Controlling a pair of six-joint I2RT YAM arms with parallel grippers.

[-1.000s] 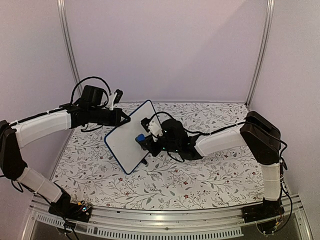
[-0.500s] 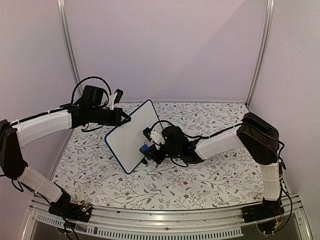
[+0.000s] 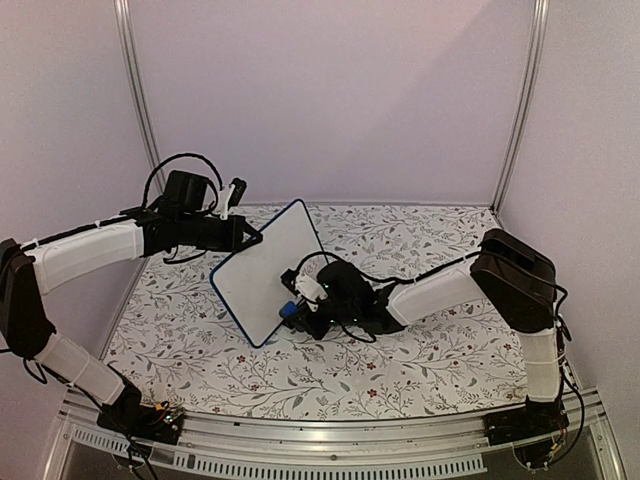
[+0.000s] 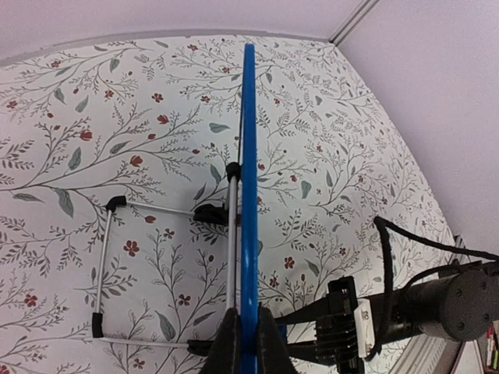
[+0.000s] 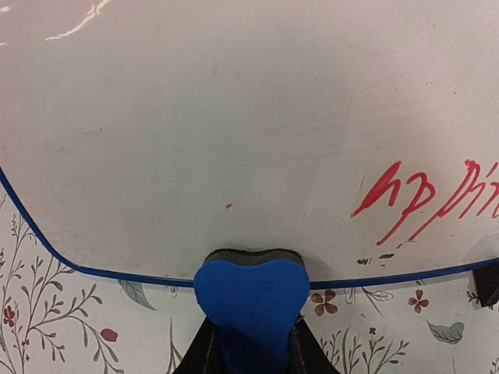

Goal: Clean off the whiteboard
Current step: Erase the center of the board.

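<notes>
The whiteboard (image 3: pixel 262 275) stands tilted on edge on the floral table, and my left gripper (image 3: pixel 248 239) is shut on its upper left rim. In the left wrist view the board's blue edge (image 4: pixel 249 156) runs straight up from between my left gripper's (image 4: pixel 248 327) jaws. My right gripper (image 3: pixel 296 306) is shut on a blue eraser (image 3: pixel 288 309), pressed against the board's face near its lower edge. In the right wrist view the eraser (image 5: pixel 251 292) touches the whiteboard (image 5: pixel 234 117) just above its blue rim, held by my right gripper (image 5: pixel 250 343). Red handwriting (image 5: pixel 425 199) remains at the right.
A thin wire stand with black tips (image 4: pixel 105 265) lies on the floral cloth (image 3: pixel 400 360) behind the board. Pale walls close in on three sides, with metal posts (image 3: pixel 136 100) at the back corners. The right arm (image 4: pixel 437 300) reaches in beside the board.
My right gripper has slid the eraser down the board's face from its middle to its lower edge. The left arm and the board have stayed put.
</notes>
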